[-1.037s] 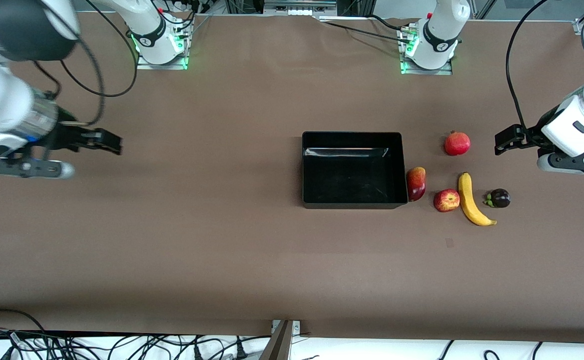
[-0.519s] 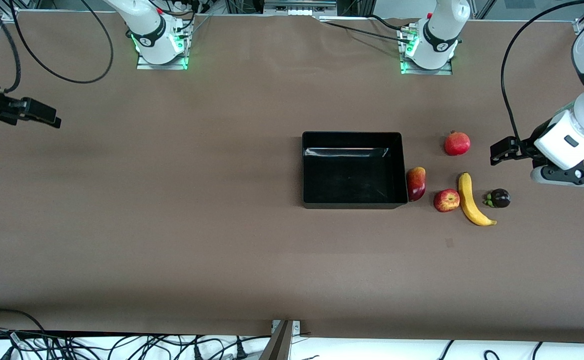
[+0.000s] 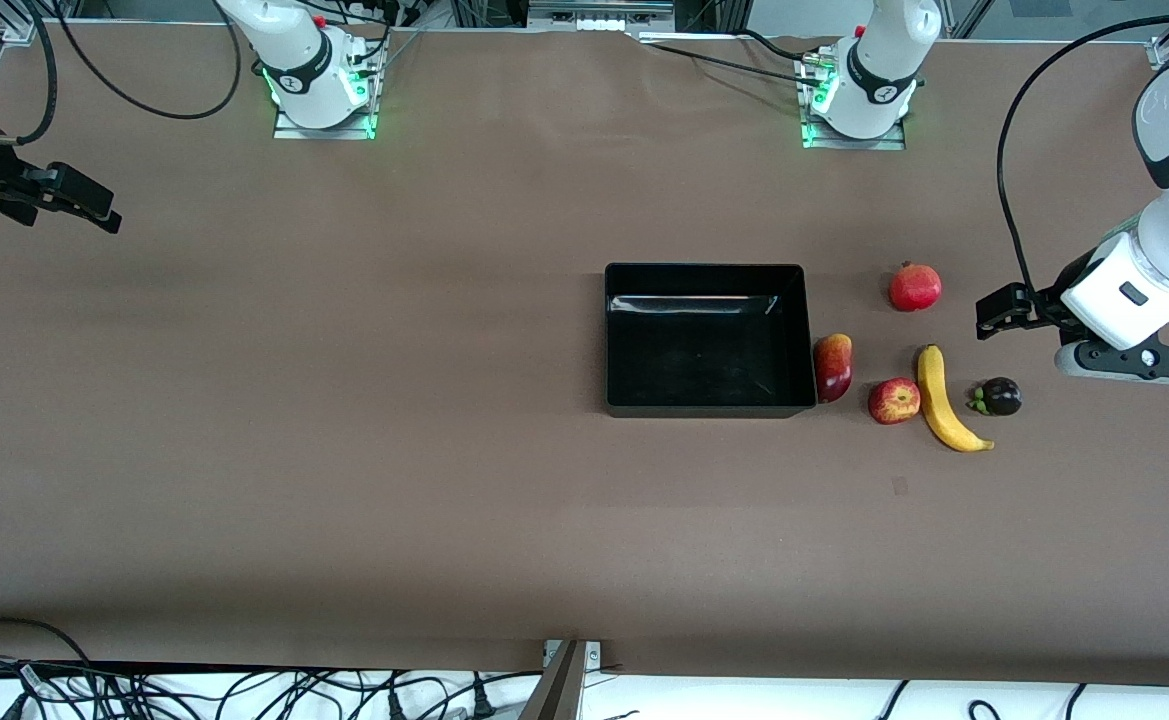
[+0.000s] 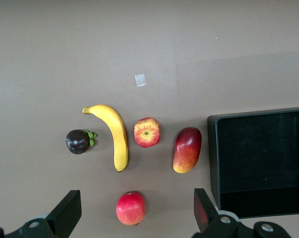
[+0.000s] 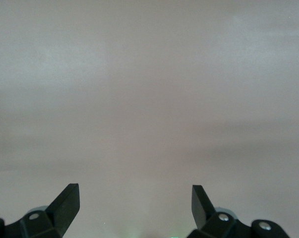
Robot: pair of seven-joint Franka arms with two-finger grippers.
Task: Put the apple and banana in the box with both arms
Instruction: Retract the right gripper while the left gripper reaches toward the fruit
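The apple (image 3: 893,400), red with yellow patches, lies on the table beside the yellow banana (image 3: 946,400), both toward the left arm's end from the black box (image 3: 708,272). In the left wrist view the apple (image 4: 147,132), banana (image 4: 115,135) and box (image 4: 212,158) all show. My left gripper (image 3: 996,312) is open and empty, up in the air over the table between the pomegranate and the dark fruit (image 4: 134,210). My right gripper (image 3: 94,208) is open and empty over bare table at the right arm's end (image 5: 134,208).
A red pomegranate (image 3: 915,286) lies farther from the front camera than the banana. A dark-red and orange mango-like fruit (image 3: 833,366) lies close beside the box. A dark purple mangosteen (image 3: 999,396) lies beside the banana. A small tape mark (image 3: 900,486) is on the table.
My right gripper has swung away toward the right arm's end and the table's edge. My left gripper has shifted a little toward the fruits. The fruits and box have not moved.
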